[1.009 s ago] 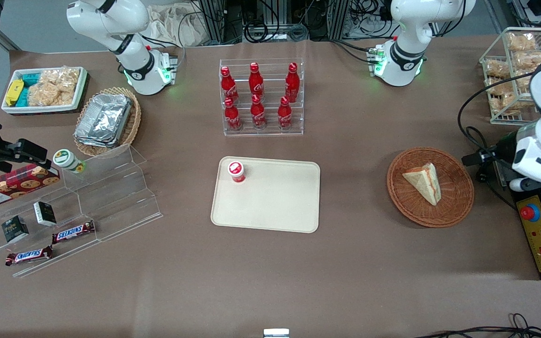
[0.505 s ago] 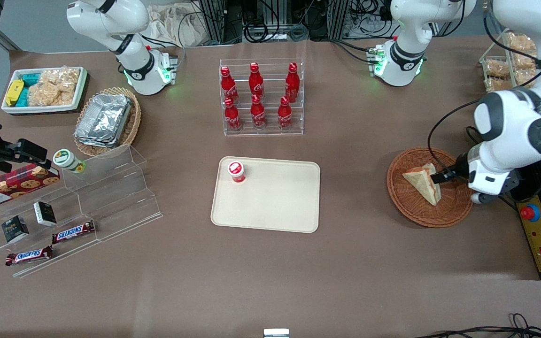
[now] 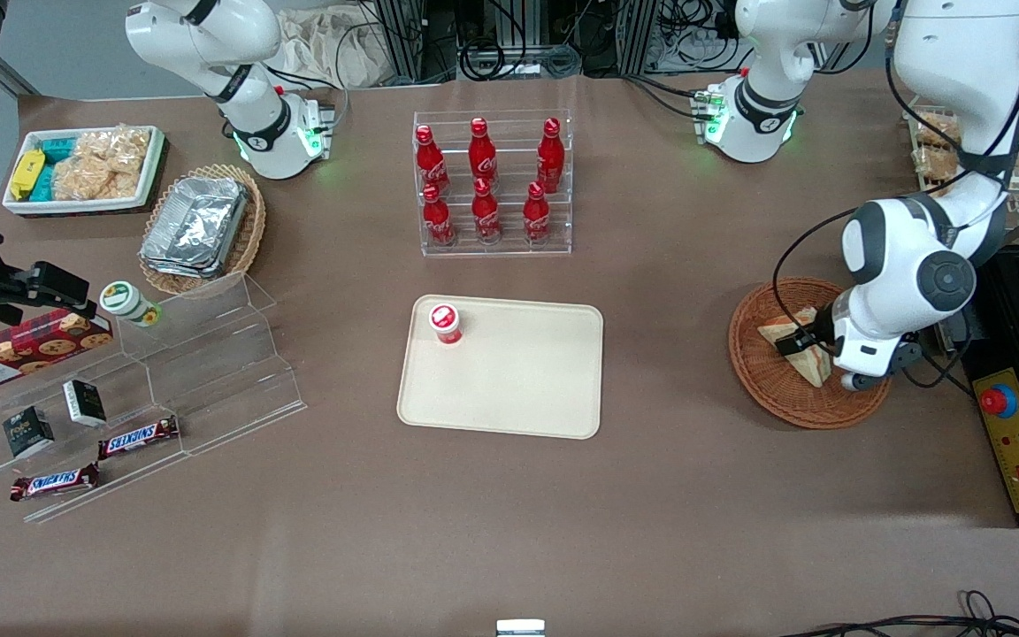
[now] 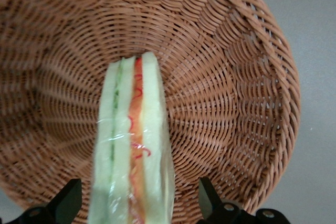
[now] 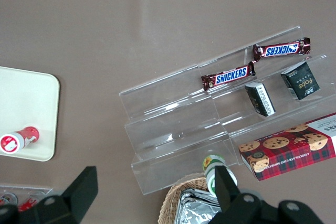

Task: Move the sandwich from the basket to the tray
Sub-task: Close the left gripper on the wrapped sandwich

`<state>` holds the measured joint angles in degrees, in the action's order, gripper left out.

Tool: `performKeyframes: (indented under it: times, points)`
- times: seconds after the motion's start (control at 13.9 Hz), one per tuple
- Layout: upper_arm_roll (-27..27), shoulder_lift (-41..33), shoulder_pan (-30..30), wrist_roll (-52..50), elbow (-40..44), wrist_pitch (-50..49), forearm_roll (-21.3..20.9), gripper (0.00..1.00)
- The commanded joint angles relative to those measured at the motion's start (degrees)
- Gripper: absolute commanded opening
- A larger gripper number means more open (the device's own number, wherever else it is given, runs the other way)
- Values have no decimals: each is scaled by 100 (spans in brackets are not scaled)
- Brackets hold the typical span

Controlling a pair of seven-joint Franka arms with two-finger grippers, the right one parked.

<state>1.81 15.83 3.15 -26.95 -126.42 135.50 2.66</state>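
Note:
The sandwich (image 4: 134,150), a plastic-wrapped wedge of pale bread with red and green filling, lies in the round reddish-brown basket (image 4: 236,93). My left gripper (image 4: 137,205) hangs open just above it, one black finger on each side of the wedge and a gap at both. In the front view the gripper (image 3: 806,347) covers the middle of the sandwich (image 3: 777,333) inside the basket (image 3: 757,389). The cream tray (image 3: 518,389) lies at the table's middle, toward the parked arm's end from the basket, with a small red-capped bottle (image 3: 445,323) on one corner.
A yellow control box with a red button (image 3: 998,402) sits beside the basket at the working arm's end. A rack of red cola bottles (image 3: 487,186) stands farther from the front camera than the tray. Clear stepped shelves (image 3: 200,372) hold snacks at the parked arm's end.
The left arm swung in from the table's working end and came over the basket. Its gripper now straddles the sandwich, which has stayed where it was.

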Motion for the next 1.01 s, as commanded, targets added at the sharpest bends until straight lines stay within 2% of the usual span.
performKeyframes:
  times: [0.0,0.07,0.29,0.43,0.65,0.94]
  points:
    - [56,140,159,-82,-67,231,59,97]
    - [56,131,151,-82,-67,222,59,88]
    - [65,122,151,-82,-58,196,59,53]
    - [65,79,160,-73,-58,170,33,36]
    - [65,-114,160,-38,-14,21,-11,33]
    - [65,-1009,160,6,161,-795,-414,33]
